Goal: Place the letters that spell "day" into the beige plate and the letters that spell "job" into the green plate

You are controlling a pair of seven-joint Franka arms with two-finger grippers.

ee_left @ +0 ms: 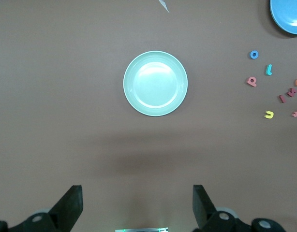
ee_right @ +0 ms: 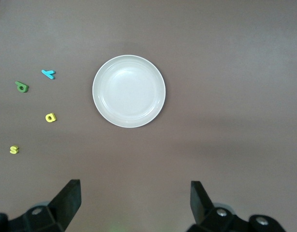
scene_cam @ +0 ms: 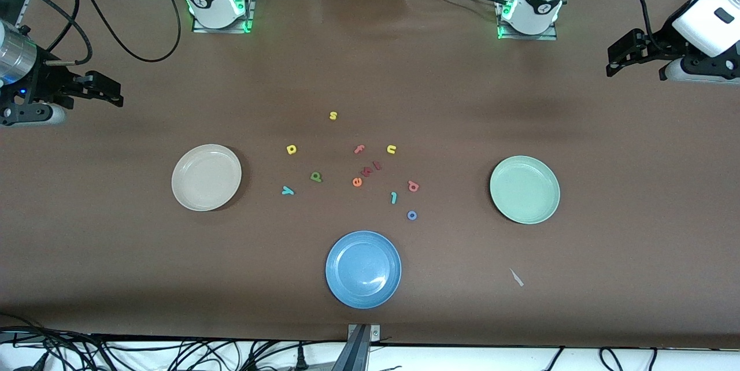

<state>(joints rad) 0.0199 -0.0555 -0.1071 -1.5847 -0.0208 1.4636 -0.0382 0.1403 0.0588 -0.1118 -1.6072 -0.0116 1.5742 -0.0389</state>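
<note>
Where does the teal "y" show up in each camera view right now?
Front view: teal "y" on the table beside the beige plate, toward the letter cluster.
Left wrist view: not in it.
Right wrist view: teal "y", next to the green letter.
Shared landmark: the beige plate, in the front and right wrist views.
</note>
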